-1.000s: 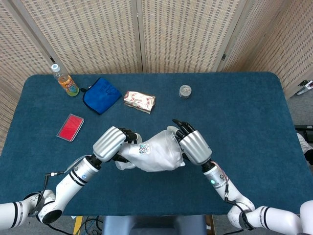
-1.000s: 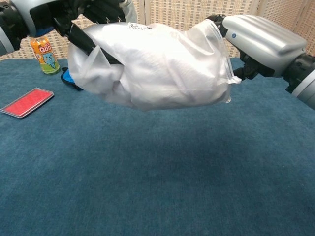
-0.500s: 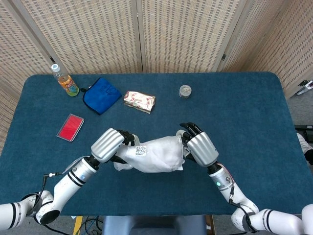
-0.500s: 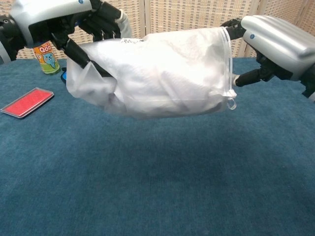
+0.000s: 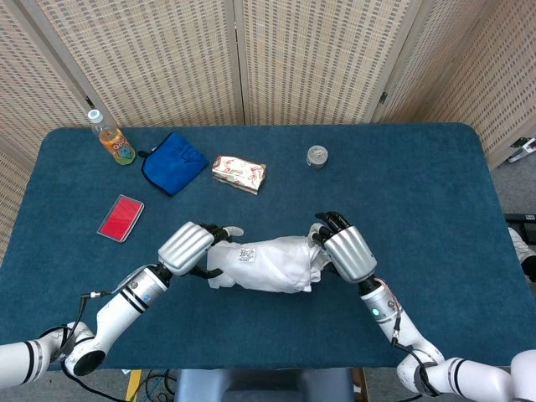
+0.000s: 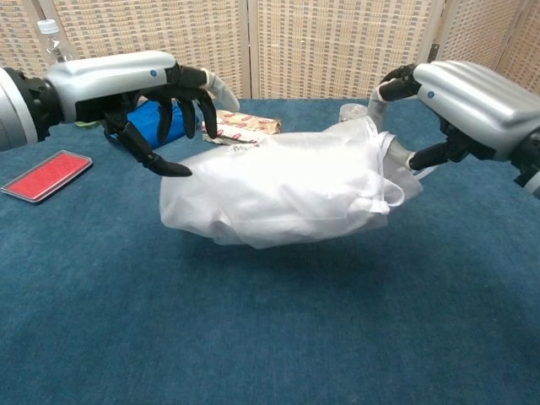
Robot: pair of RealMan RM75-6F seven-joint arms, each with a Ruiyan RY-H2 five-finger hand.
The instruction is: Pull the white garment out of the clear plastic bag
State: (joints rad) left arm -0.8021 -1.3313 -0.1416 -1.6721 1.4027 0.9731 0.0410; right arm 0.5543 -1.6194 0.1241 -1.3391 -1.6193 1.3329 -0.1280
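Note:
The clear plastic bag (image 5: 264, 265) (image 6: 278, 190) with the white garment (image 6: 253, 198) bunched inside lies low over the blue table (image 5: 435, 201), between my two hands. My left hand (image 5: 188, 246) (image 6: 126, 80) hovers at the bag's left end with its fingers spread above it; only the thumb tip touches the plastic. My right hand (image 5: 347, 254) (image 6: 460, 93) grips the bag's right end, where the mouth edge (image 6: 386, 164) is lifted and crumpled between thumb and fingers. The garment stays wholly inside the bag.
Along the far left side stand an orange drink bottle (image 5: 110, 138), a blue cloth (image 5: 173, 162), and a patterned packet (image 5: 239, 172). A small round jar (image 5: 316, 156) sits at the back centre. A red card (image 5: 121, 218) (image 6: 46, 175) lies left of my left hand.
Both hands came down, and the bag sank a little toward the table. My left hand's fingers opened off the bag's left end. The right hand kept its hold.

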